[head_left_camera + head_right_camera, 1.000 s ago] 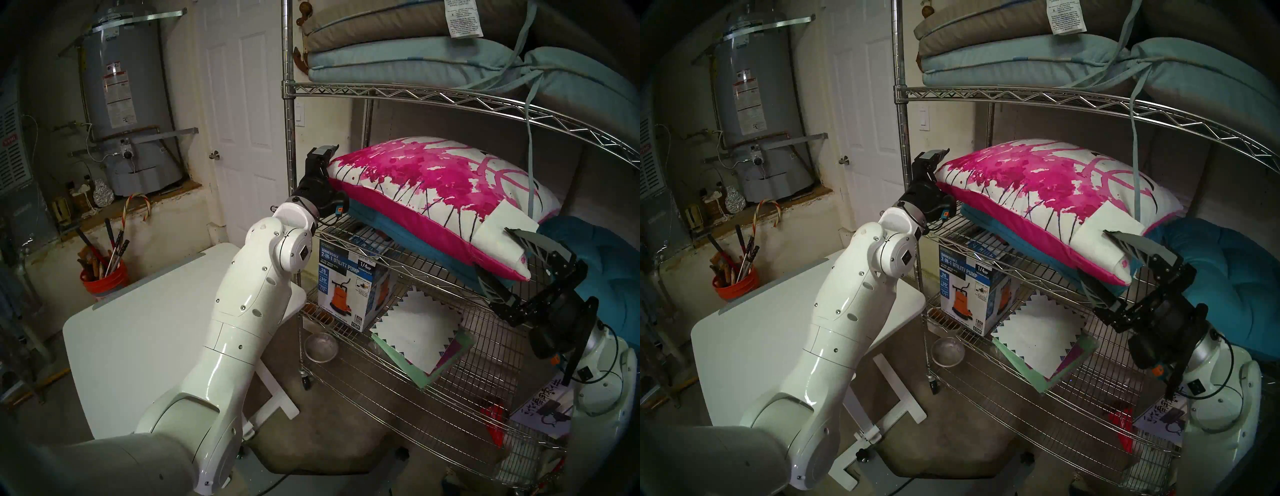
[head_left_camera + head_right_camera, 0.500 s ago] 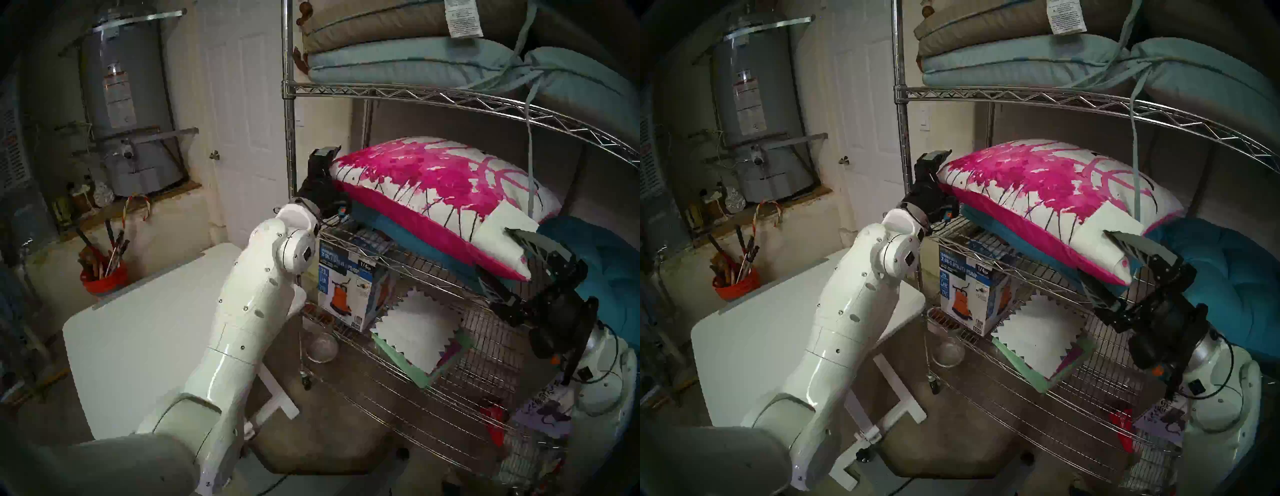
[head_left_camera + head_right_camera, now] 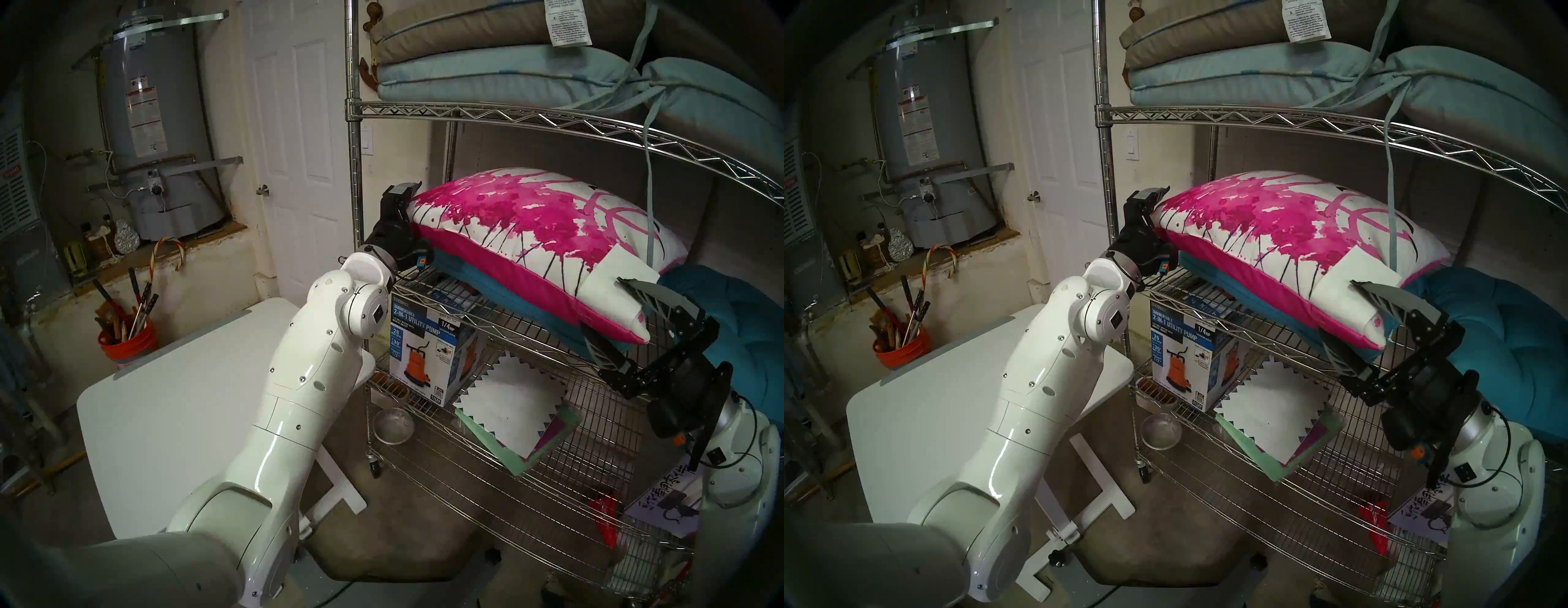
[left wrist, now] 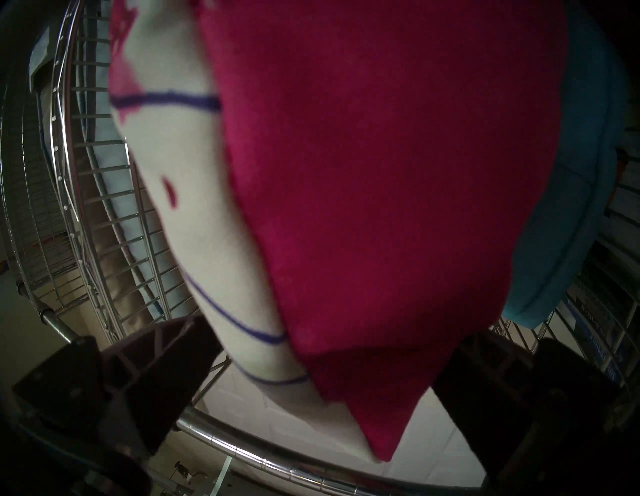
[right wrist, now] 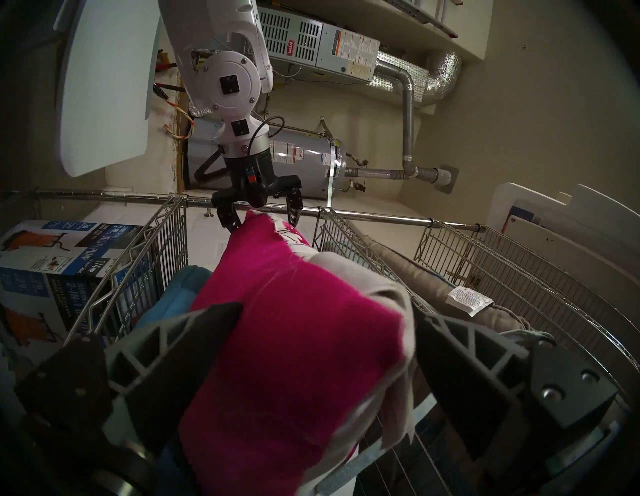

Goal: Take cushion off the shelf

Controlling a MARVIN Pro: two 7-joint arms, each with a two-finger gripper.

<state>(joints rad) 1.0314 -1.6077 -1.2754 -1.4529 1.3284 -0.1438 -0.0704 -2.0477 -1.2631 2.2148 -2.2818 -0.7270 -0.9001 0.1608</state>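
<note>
Chrome wire tiers and round posts make up the shelf (image 3: pixel 466 111), which stands on a bare concrete floor in a utility room, beside a white panelled door (image 3: pixel 297 140) and a grey water heater (image 3: pixel 157 119) on a raised ledge. An orange bucket (image 3: pixel 129 346) of tools sits under that ledge, and a small white counter (image 3: pixel 169 407) stands in front of the shelf's left post. On the top visible tier lie flat tan and pale blue pads (image 3: pixel 500 72); on the tier below, the cushion (image 3: pixel 530 229), white with magenta splashes on top and solid magenta beneath, rests on a teal seat cushion (image 3: pixel 500 293). A boxed utility pump (image 3: pixel 428 352) stands one tier lower. The left arm reaches up past the counter, its wrist bent toward the shelf, and the left gripper (image 3: pixel 409 199) sits at the cushion's left corner with its jaws spread wide to either side of that corner; the left wrist view shows both fingers apart from the fabric's tip, so no firm hold is visible. The right arm comes in low from the right, and the right gripper (image 3: pixel 615 318) has its jaws wide around the cushion's near right corner, one finger above on the white face, one below against the magenta underside.
</note>
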